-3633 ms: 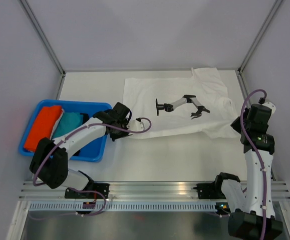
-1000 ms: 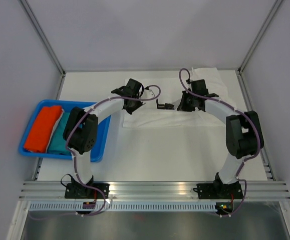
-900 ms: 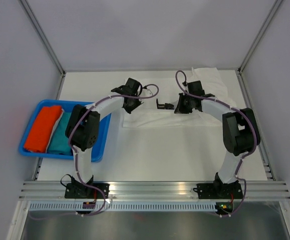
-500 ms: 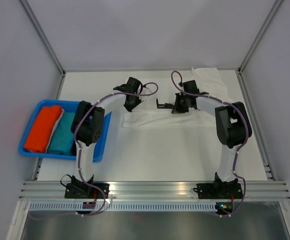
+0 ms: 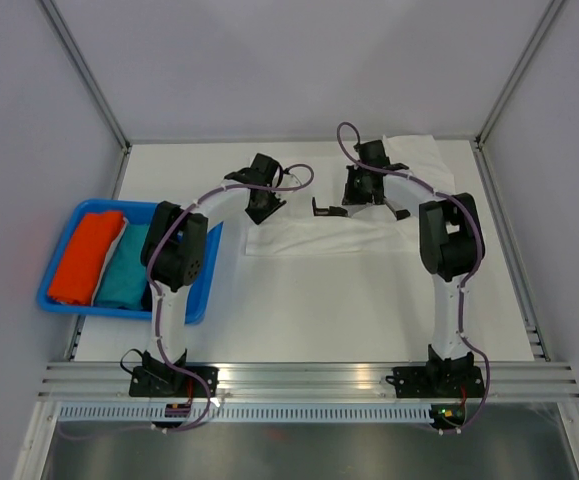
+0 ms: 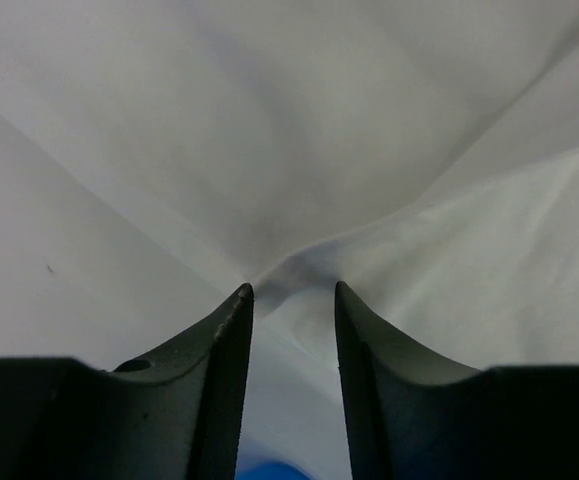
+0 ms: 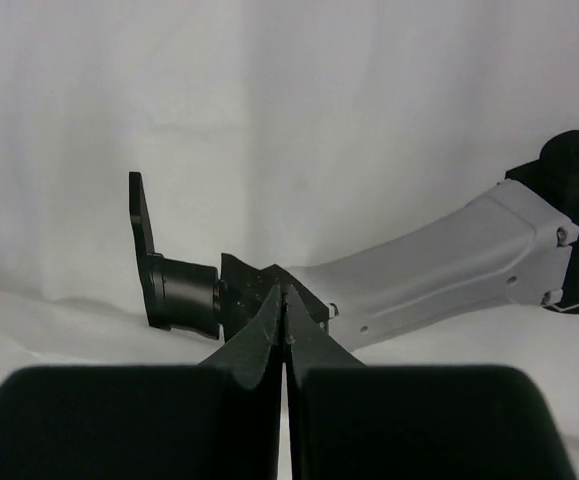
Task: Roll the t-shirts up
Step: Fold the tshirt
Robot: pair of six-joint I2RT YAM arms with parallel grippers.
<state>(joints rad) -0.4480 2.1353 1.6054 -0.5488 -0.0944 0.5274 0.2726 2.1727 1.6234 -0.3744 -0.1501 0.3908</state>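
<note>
The white t-shirt (image 5: 309, 232) lies at the back of the table, a strip along its near side folded over, with a sleeve spread at the back right. Its black-and-grey print (image 5: 327, 209) shows between the arms. My left gripper (image 5: 261, 207) is over the shirt's left edge. In the left wrist view it (image 6: 289, 290) is open, its tips astride a small raised ridge of the cloth (image 6: 269, 120). My right gripper (image 5: 359, 192) is on the shirt's middle. In the right wrist view it (image 7: 285, 290) is shut, tips at the print (image 7: 449, 260), with no cloth seen between them.
A blue tray (image 5: 139, 207) at the left holds an orange roll (image 5: 84, 255) and a teal roll (image 5: 129, 262). Grey walls and metal posts close in the back and sides. A metal rail runs along the near edge.
A strip along the shirt's near side has been folded over toward the back as both grippers went from its near edge to its middle. In the last second the right gripper moved farther back and left.
</note>
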